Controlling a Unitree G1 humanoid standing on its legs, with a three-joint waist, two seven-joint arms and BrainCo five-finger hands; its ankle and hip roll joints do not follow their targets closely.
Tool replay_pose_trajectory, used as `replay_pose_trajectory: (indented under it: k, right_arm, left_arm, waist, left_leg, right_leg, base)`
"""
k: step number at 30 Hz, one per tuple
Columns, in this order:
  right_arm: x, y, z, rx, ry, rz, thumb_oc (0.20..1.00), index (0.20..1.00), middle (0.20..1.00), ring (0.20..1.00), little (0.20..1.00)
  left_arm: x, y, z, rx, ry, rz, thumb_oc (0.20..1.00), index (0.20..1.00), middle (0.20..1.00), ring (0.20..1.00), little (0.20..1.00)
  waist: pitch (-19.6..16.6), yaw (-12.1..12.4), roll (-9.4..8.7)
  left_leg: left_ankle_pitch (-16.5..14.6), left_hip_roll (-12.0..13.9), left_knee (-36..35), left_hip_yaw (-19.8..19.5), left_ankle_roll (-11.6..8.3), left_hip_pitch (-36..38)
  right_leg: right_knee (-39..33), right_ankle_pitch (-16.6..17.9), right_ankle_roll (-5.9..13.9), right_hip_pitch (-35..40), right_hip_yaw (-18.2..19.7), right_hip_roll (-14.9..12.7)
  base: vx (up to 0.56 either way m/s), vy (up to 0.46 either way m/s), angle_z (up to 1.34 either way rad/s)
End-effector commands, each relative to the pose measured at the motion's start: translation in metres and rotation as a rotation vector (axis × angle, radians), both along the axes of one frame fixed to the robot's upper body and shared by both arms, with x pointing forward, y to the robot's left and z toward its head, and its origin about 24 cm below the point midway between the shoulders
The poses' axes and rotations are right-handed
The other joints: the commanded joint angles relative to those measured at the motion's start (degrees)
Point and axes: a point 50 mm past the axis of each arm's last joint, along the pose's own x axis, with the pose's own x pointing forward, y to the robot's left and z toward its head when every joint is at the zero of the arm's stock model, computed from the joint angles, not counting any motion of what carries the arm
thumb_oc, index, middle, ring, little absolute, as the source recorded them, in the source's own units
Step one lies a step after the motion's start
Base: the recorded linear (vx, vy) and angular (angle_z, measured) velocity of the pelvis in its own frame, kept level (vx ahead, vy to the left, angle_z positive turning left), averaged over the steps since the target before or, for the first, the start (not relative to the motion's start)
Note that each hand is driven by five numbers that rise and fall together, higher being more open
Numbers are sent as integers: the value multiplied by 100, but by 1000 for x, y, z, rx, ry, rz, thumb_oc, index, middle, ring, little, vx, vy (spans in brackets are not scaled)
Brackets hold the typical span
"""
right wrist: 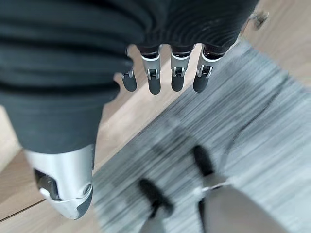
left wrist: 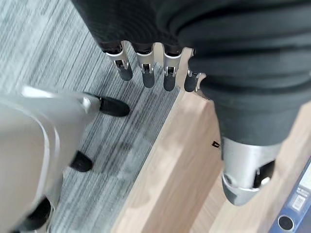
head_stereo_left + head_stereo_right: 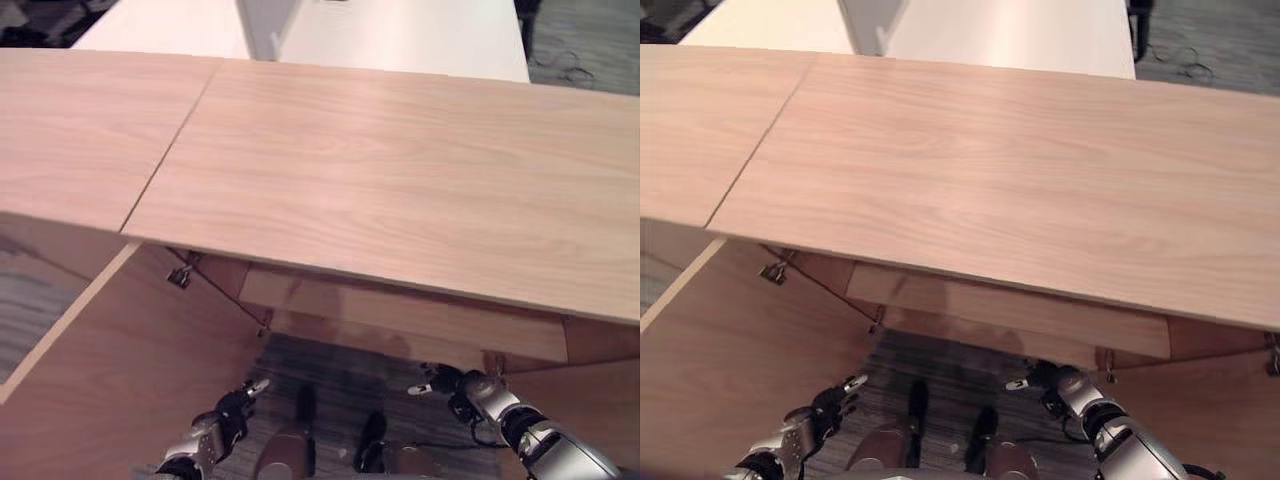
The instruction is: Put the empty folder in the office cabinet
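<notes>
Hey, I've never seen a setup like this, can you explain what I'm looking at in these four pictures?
This is a humanoid robot looking down from its head; two pictures come from its two eyes, side by side. They show the wooden cabinet top with open doors below. The left robot hand and right robot hand hang low over the grey carpet, fingers relaxed, holding nothing. The other two pictures come from wrist cameras, looking along each hand's fingers. The left wrist picture catches the blue folder at its corner, beside a wooden panel.
</notes>
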Motion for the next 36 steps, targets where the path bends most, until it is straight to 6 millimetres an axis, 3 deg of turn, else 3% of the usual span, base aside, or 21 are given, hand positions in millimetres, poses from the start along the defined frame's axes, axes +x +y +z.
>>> replay_pose_trajectory:
  k: [1,2,4,6,7,9,13,19,22,23,26,31,36]
  right_arm:
    - [-6,0,-3,-4,16,19,1000,1000,1000,1000,1000]
    - [-6,0,-3,-4,16,19,1000,1000,1000,1000,1000]
    - [-36,-4,-18,-6,106,-38,1000,1000,1000,1000,1000]
    - [-43,-5,-21,-5,123,-70,1000,1000,1000,1000,1000]
    - [-58,-5,-28,4,169,-112,1000,1000,1000,1000,1000]
    - [-64,-5,-30,9,180,-139,1000,1000,1000,1000,1000]
    - [-88,-10,-37,25,197,-335,1000,1000,1000,1000,1000]
    - [-95,-6,-40,67,200,-444,1000,1000,1000,1000,1000]
    - [-92,0,-41,87,182,-476,1000,1000,1000,1000,1000]
    - [-86,7,-41,118,151,-503,1000,1000,1000,1000,1000]
    - [-98,11,-45,139,191,-535,1000,1000,1000,1000,1000]
    - [-129,5,-50,117,277,-557,1000,1000,1000,1000,1000]
    - [-128,0,-49,89,281,-521,1000,1000,1000,1000,1000]
  left_arm:
    - [2,-6,1,24,-23,-64,1000,1000,1000,1000,1000]
    - [2,-6,0,24,-23,-64,1000,1000,1000,1000,1000]
    - [2,-18,-1,6,-24,-97,1000,1000,1000,1000,1000]
    - [2,-22,-2,0,-25,-110,1000,1000,1000,1000,1000]
    - [-2,-28,-4,-13,-15,-128,1000,1000,1000,1000,1000]
    - [-4,-28,-4,-10,-10,-140,1000,1000,1000,1000,1000]
    - [-19,-33,-11,-19,32,-151,1000,1000,1000,1000,1000]
    - [-24,-31,-14,-12,47,-145,1000,1000,1000,1000,1000]
    - [-30,-23,-16,9,74,-126,1000,1000,1000,1000,1000]
    - [-35,-18,-19,26,97,-94,1000,1000,1000,1000,1000]
    - [-48,-7,-23,66,155,-70,1000,1000,1000,1000,1000]
    - [-90,7,-32,76,283,-5,1000,1000,1000,1000,1000]
    - [-110,15,-34,54,326,105,1000,1000,1000,1000,1000]
  waist:
    - [50,-87,-3]
    - [53,-89,-2]
    - [-64,-109,13]
    - [-102,-107,24]
    - [-194,-79,104]
    - [-236,-62,133]
    - [-361,-45,278]
    - [-236,-69,242]
    - [-131,-129,250]
    - [-44,-253,320]
    - [-102,-261,399]
    - [-397,-134,425]
    - [-478,-35,481]
  left_leg:
    - [-594,379,423,89,-11,714]
    - [-594,381,422,85,-12,718]
    - [-482,483,617,161,-79,878]
    - [-452,483,610,179,-106,932]
    - [-613,488,507,142,-160,1044]
    - [-640,456,318,186,-170,1150]
    - [-941,-13,-395,-98,50,1374]
    - [-900,-390,-512,-116,258,1284]
    - [-804,-445,-624,-134,317,1191]
    - [-658,-449,-741,-265,367,1122]
    - [-464,-444,-940,-384,416,1038]
    - [-340,-444,-947,-436,402,836]
    - [-186,-343,-947,-480,318,732]
  right_leg:
    - [-1035,725,1063,312,258,-126]
    - [-1040,726,1062,320,254,-124]
    - [-1080,781,1049,488,-8,-194]
    - [-1111,820,1067,546,-94,-214]
    - [-1169,799,1139,668,-113,-172]
    - [-1176,852,1178,711,-174,-202]
    - [-1137,1176,1378,600,-209,-512]
    - [-1164,1577,1504,290,-253,-871]
    - [-1209,1643,1615,15,-37,-881]
    - [-1097,1491,1646,-121,638,-723]
    - [-784,1190,1550,15,1322,-598]
    - [-743,765,1496,592,1677,-452]
    - [-1083,590,1354,741,1679,-198]
  base:
    - [32,23,60]
    - [23,53,63]
    - [18,85,60]
    - [44,78,50]
    - [84,119,51]
    - [49,130,36]
    - [-39,260,27]
    - [-131,198,14]
    - [-160,118,3]
    - [-155,94,-1]
    - [-138,50,34]
    - [-70,-30,7]
    - [-65,-71,-6]
